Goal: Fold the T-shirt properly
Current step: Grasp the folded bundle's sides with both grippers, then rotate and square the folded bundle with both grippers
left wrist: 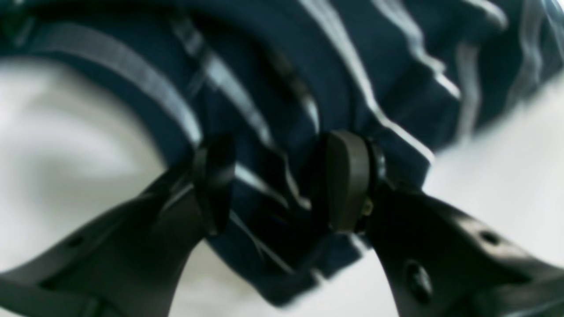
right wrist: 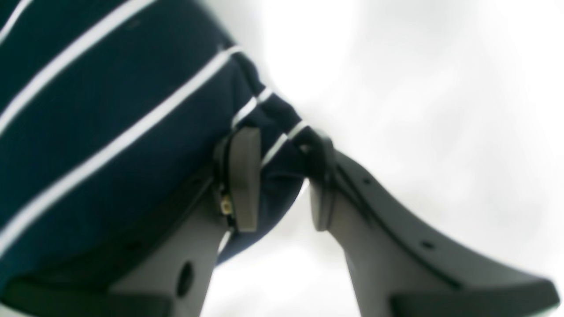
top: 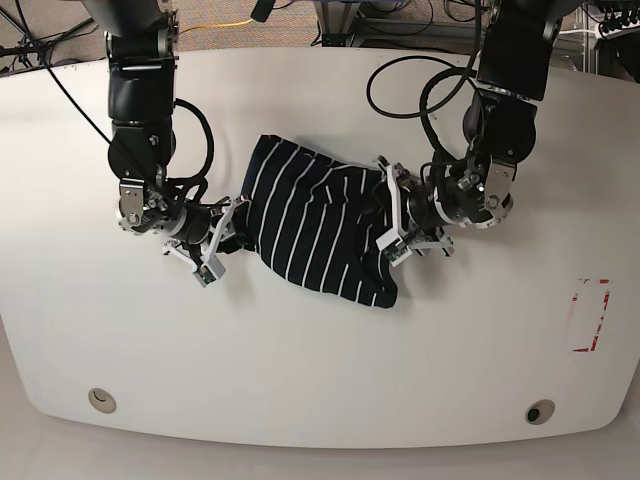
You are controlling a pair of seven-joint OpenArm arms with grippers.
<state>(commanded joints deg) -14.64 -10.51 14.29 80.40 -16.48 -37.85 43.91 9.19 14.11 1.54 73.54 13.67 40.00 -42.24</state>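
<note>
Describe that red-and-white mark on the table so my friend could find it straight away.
Start at the big white table and go to its edge on the base view's right, well away from the striped T-shirt. The red-and-white mark is a thin rectangular outline, the table's only red.
</note>
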